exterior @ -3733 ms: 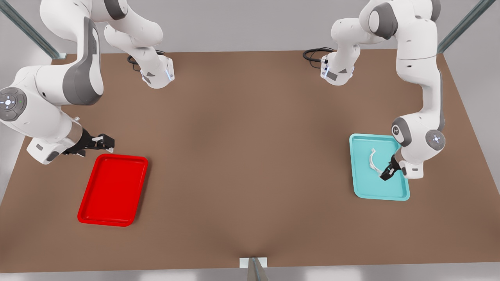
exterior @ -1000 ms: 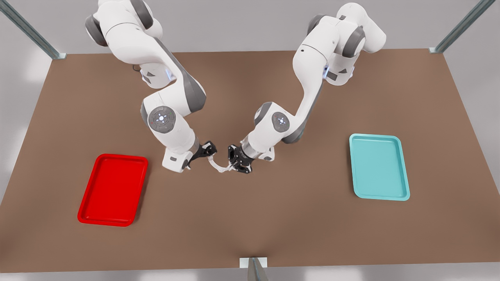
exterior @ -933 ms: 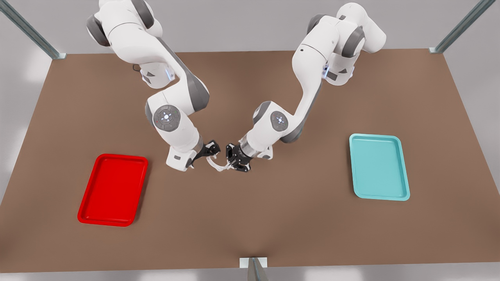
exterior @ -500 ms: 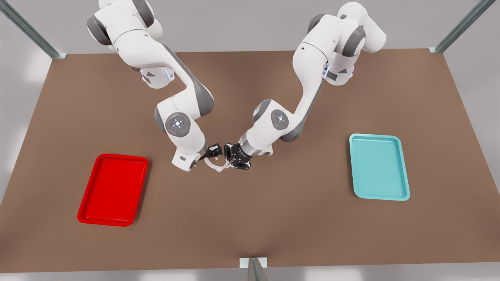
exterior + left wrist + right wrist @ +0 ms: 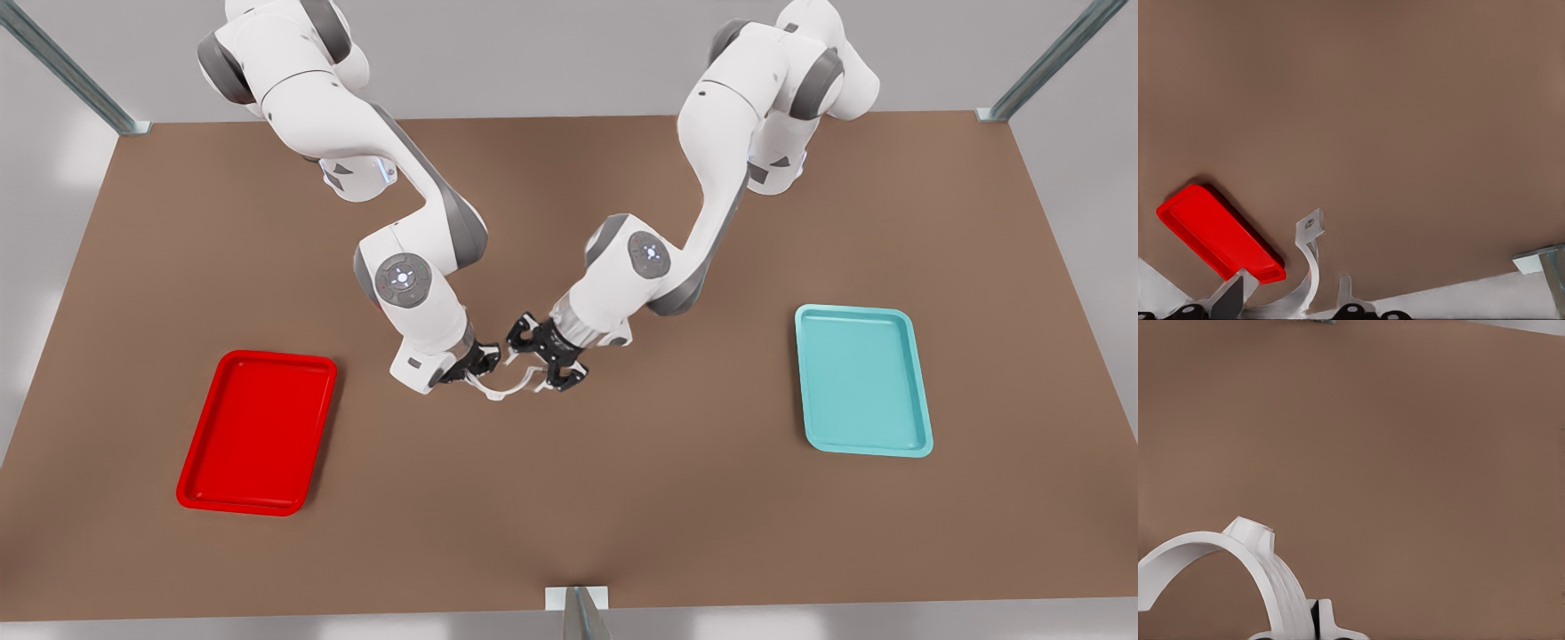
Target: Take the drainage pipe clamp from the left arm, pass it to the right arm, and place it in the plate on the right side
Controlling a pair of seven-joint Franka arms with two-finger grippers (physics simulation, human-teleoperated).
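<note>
The drainage pipe clamp (image 5: pixel 502 391), a thin white C-shaped strip, hangs just above the brown table's middle, between the two grippers. My right gripper (image 5: pixel 480 363), on the arm at the front view's left, is shut on one end of it; the right wrist view has the clamp (image 5: pixel 1258 563) arching up from that gripper (image 5: pixel 1308 627). My left gripper (image 5: pixel 533 364), on the arm at the front view's right, stands open around the other end. In the left wrist view the clamp (image 5: pixel 1310 257) curves between its spread fingers (image 5: pixel 1228 300). The red plate (image 5: pixel 258 431) lies empty at the front view's left.
An empty teal tray (image 5: pixel 862 382) lies at the front view's right. The left wrist view takes in the red plate (image 5: pixel 1218 230) beyond the clamp and a metal post (image 5: pixel 1541 260) at the table's edge. Metal frame posts stand at the table's corners.
The clamp was carried from the teal tray to the table's middle. The right gripper closed in and took its free end. In the last half second the left gripper's fingers spread apart.
</note>
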